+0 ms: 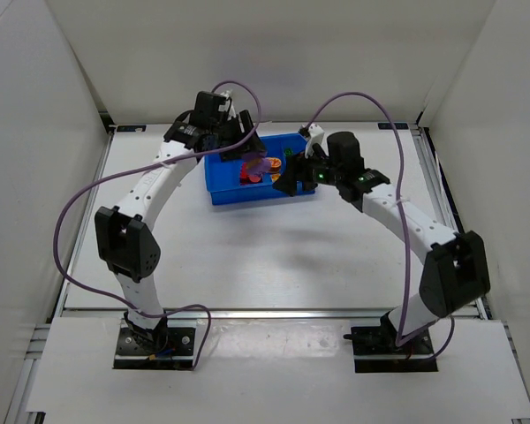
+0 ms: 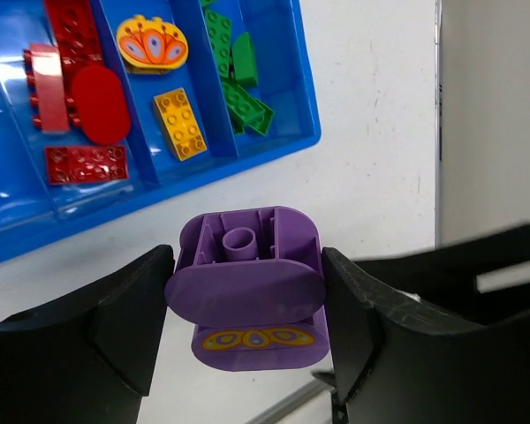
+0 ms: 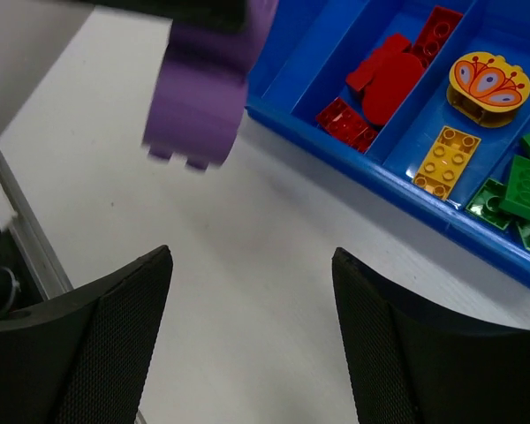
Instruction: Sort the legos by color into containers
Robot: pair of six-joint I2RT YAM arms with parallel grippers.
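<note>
Purple legos (image 2: pixel 245 291) pinched in raised left tool (image 2: pixel 247 309) near blue tray (image 2: pixel 287 146); right tool (image 3: pixel 252 291) hangs parted, empty

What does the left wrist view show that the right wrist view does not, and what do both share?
Only the left wrist view: the purple rounded plastic brick's hollow underside and patterned face. Only the right wrist view: a metal rail at the table's edge. Both: the left gripper clamping that brick, part of the right gripper, and the shallow blue plastic tray holding red bricks, yellow-orange bricks and green bricks in separate compartments.
</note>
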